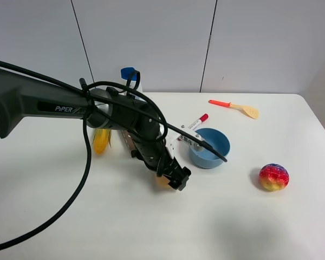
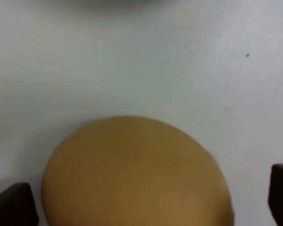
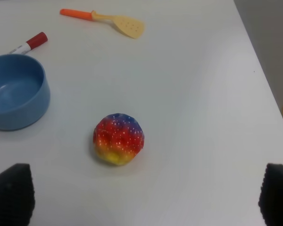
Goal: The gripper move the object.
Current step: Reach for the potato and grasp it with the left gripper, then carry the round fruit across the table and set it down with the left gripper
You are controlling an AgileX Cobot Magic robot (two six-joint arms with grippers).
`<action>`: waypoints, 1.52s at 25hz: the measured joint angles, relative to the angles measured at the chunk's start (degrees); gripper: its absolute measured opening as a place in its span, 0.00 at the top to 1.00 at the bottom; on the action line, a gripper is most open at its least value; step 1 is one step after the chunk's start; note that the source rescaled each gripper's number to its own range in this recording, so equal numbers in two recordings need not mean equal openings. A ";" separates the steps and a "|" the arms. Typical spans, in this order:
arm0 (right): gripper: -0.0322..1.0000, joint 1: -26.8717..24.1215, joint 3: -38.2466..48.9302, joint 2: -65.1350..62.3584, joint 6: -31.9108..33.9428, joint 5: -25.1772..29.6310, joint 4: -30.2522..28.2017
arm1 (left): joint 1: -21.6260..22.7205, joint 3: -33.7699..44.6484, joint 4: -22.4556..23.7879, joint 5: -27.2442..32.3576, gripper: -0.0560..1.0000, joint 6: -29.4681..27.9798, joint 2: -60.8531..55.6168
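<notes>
I have the left gripper (image 1: 175, 177) down low over the white table (image 1: 233, 216), near the blue bowl (image 1: 208, 147), its jaws spread wide; the tan-orange ball (image 2: 137, 174) rests on the table between them, with a clear gap on one side. The right gripper (image 3: 144, 197) hangs with its jaws apart; the rainbow ball (image 3: 119, 138) lies on the table ahead of it.

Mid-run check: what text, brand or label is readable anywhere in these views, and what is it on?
"PiPER": white lettering on the left arm.
Marker: dark print on its white barrel, too small to read in either view that shows it.
White label at the blue bowl: dark print, too blurred to read.
No other text is visible.
</notes>
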 joint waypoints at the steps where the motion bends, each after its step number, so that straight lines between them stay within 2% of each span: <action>1: 0.00 0.00 0.00 0.00 0.00 0.00 0.00 | 0.00 0.00 -0.23 0.13 0.00 0.00 0.00; 7: 0.00 0.00 0.00 0.00 0.00 0.00 0.00 | 0.00 0.00 -0.63 0.31 0.00 0.00 0.37; 9: 0.00 0.00 0.00 0.00 0.00 0.00 0.00 | 0.00 0.00 -0.63 0.31 0.05 0.00 0.37; 11: 0.00 0.00 0.00 0.00 0.00 0.00 0.00 | 0.00 0.00 -0.69 0.37 0.18 0.00 0.37; 16: 0.00 0.00 0.00 0.00 0.00 0.00 0.00 | 0.06 0.00 -0.64 0.84 0.64 0.00 -0.22; 20: 0.00 0.00 0.00 0.00 0.00 0.00 0.00 | 0.06 0.00 -0.64 1.42 0.89 0.00 -1.16; 26: 0.00 0.00 0.00 0.00 0.00 0.00 0.00 | 0.06 0.00 -0.34 2.95 0.93 0.00 -8.81; 29: 0.00 0.00 0.00 0.00 0.00 0.00 0.00 | 0.06 0.00 1.99 3.22 0.93 -1.08 -16.11; 34: 0.00 0.00 0.00 0.00 0.00 0.00 0.00 | 2.08 0.00 11.98 6.37 0.93 -6.11 -27.37; 38: 0.00 0.00 0.00 0.00 0.00 0.00 0.00 | 8.79 0.00 19.99 8.90 0.94 -12.77 -32.39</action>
